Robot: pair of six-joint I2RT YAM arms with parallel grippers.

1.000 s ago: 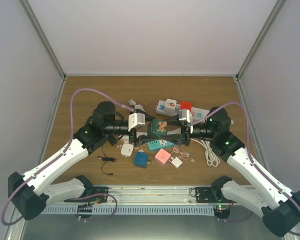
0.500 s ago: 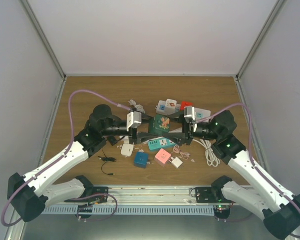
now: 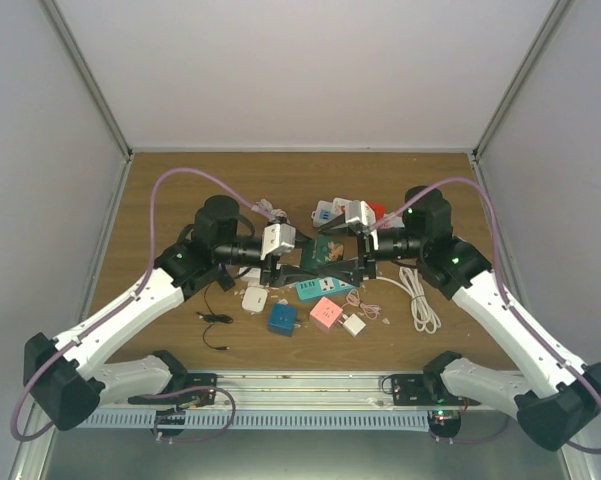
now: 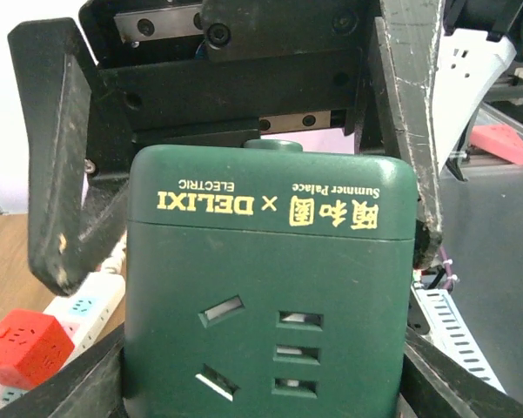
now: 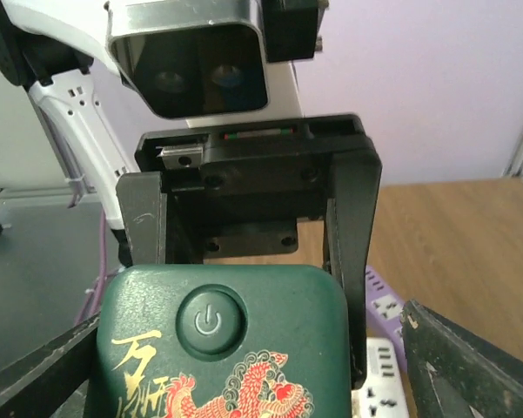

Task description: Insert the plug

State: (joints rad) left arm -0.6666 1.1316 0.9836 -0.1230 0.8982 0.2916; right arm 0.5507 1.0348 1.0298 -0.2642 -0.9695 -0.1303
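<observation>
Left wrist view: the left gripper [image 4: 265, 387] pinches the green socket cube [image 4: 270, 287] between its fingers. Just beyond, the right gripper [image 4: 239, 252] stands spread around the cube's far end. I would hold the pinch firm and level, and close the right gripper on the cube, then open the left one before carrying the cube to the white power strip [image 4: 96, 305] farther left.

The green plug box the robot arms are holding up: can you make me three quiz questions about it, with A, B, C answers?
1. Where is the green plug box?
A) flat on the table
B) held up between the left gripper and right gripper
C) in a drawer

2. What colour is its lettering?
A) gold
B) white
C) blue

3. How are the right gripper's jaws?
A) clamped on the box
B) open wider than the box
C) hidden

Answers: 1 B, the top view shows it raised between both grippers. 2 A, the left wrist view shows gold print. 3 B, a gap shows beside the box.
</observation>
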